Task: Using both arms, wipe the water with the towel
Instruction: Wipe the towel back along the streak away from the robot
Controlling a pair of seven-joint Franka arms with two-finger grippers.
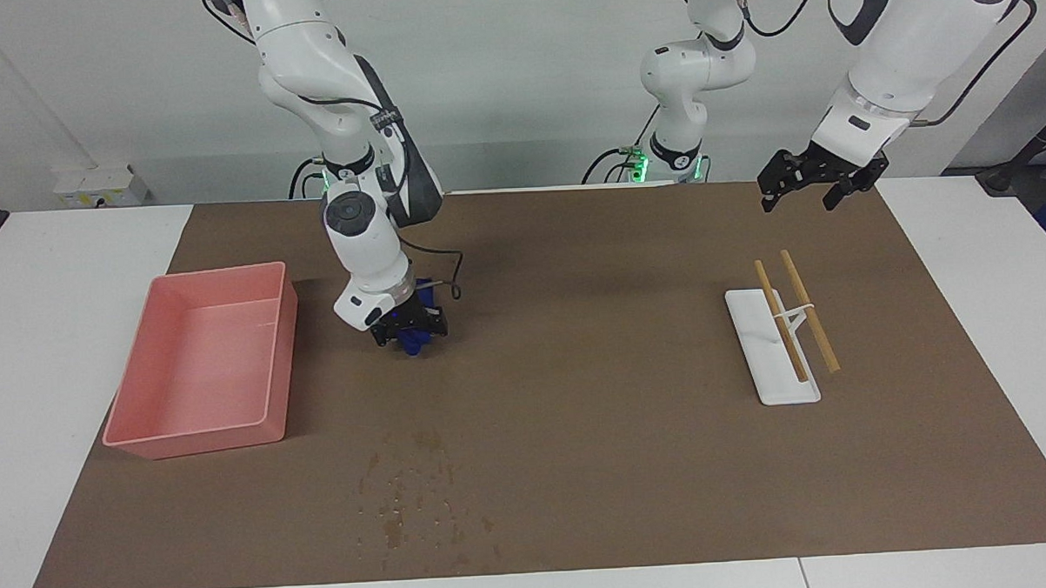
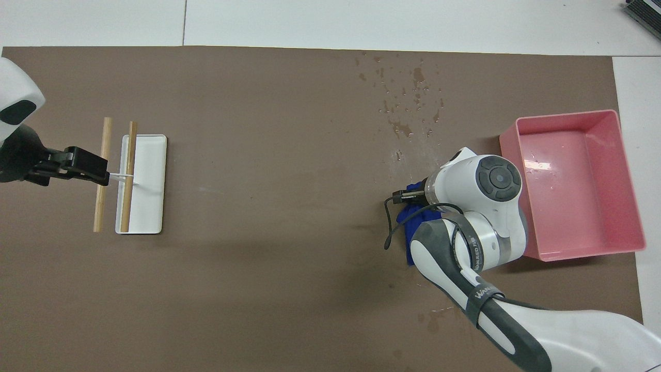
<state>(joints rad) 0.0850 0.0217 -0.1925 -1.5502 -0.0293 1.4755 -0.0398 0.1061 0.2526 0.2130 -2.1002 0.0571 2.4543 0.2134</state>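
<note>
- The right claw is clenched on the towel, a blue crumpled bunch hanging from its tips.
- Claw and towel are low over the brown mat, just beside the pink tray; whether the towel touches the mat cannot be told.
- In the overhead view the right arm's wrist covers most of the towel; blue shows at the wrist's edge, beside the tray.
- The right arm comes in from its base and bends steeply down over the mat beside the tray.
- Water drops lie scattered on the mat, farther from the robots than the towel, the nearest ones close to it; in the overhead view the drops spread in a loose patch.
- A small wet smear sits on the mat nearer to the robots than the towel.
- The left claw is released, its fingers spread; it hangs in the air over the mat at the left arm's end of the bench, and that arm waits.
- Near it a white stand lies on the mat with two wooden sticks resting across it.
- The mat covers most of the white bench.
</note>
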